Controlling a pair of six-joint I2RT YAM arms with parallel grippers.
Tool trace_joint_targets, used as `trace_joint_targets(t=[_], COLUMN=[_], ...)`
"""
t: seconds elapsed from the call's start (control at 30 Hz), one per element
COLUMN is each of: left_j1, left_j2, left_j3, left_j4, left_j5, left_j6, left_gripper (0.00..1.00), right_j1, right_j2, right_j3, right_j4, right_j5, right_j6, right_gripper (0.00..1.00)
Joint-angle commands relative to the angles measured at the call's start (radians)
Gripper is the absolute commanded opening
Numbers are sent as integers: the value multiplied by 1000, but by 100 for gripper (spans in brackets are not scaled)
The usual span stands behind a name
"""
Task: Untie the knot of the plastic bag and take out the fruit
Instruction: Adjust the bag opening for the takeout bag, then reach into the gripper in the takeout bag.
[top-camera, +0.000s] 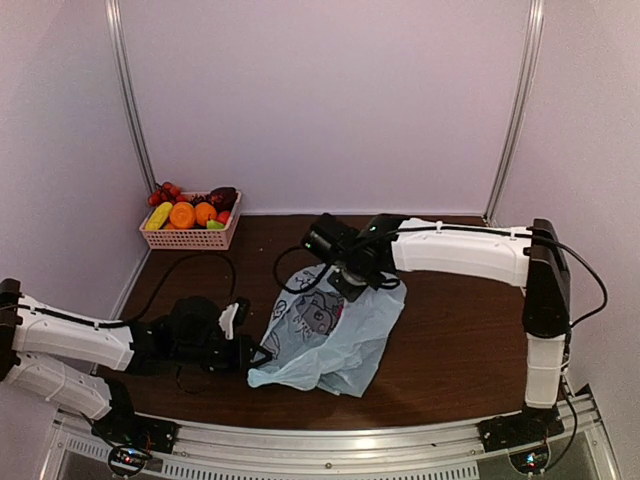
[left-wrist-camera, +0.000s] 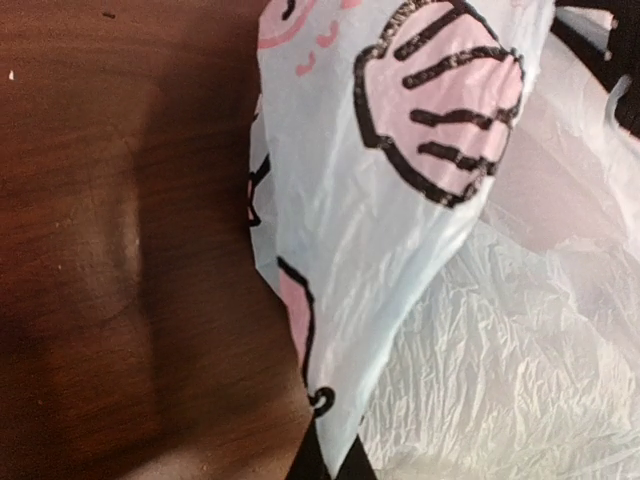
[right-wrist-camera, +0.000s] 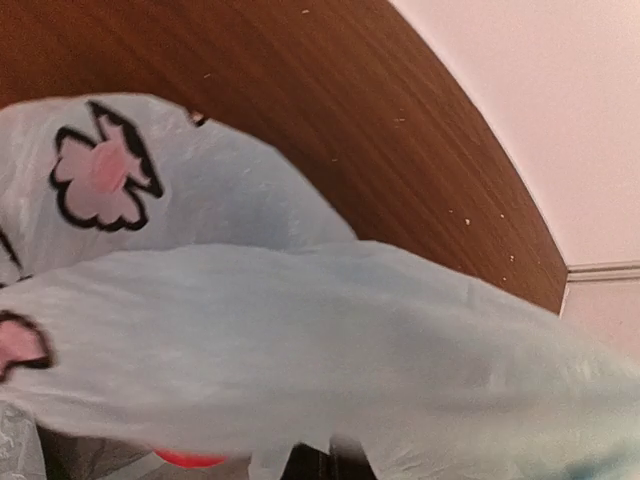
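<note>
Though apart from bag (top-camera: 330, 338), basket (top-camera: 190, 239) (fruit (top-camera: 183, 214) inside)

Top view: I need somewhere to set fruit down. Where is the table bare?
Widest bare wood lies right of the plastic bag, up to the right arm's upright link. A smaller patch sits between the pink basket and the bag, though a black cable loops across it. Crowded: the middle, where the left gripper and right gripper are at the bag.
</note>
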Motion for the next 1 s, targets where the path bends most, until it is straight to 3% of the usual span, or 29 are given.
trace_joint_targets(t=[0.0,0.13,0.17,0.33,0.4,0.5,0.67,0.83,0.97], left_j1=[8,7,7,8,7,8,7,7,8], left_j2=[-54,-54,-44,8,15,15,6,-10,-18], left_j3=[62,121,138,226,246,260,251,238,238], left_j4=[-84,-133,-133,-134,-130,-134,-135,-129,-135], left_j5=[-87,-85,-69,-33,-34,-42,-44,-52,-63], left_j6=[68,155,181,258,273,288,291,283,282], left_gripper=[0,0,0,0,0,0,0,0,0], right_j1=[-97,-142,-143,-130,-103,-48,55,90,81], right_j2=[-175,-237,-245,-305,-347,-396,-397,-280,-188], right_j3=[-45,-104,-111,-101,-96,-89,-70,-33,-30], right_j4=[61,125,138,163,164,158,142,133,138], right_j5=[35,-35,-71,-248,-270,-277,-297,-377,-382], right_j6=[99,125,125,128,117,111,95,135,185], right_gripper=[0,1,8,61,73,83,87,72,68])
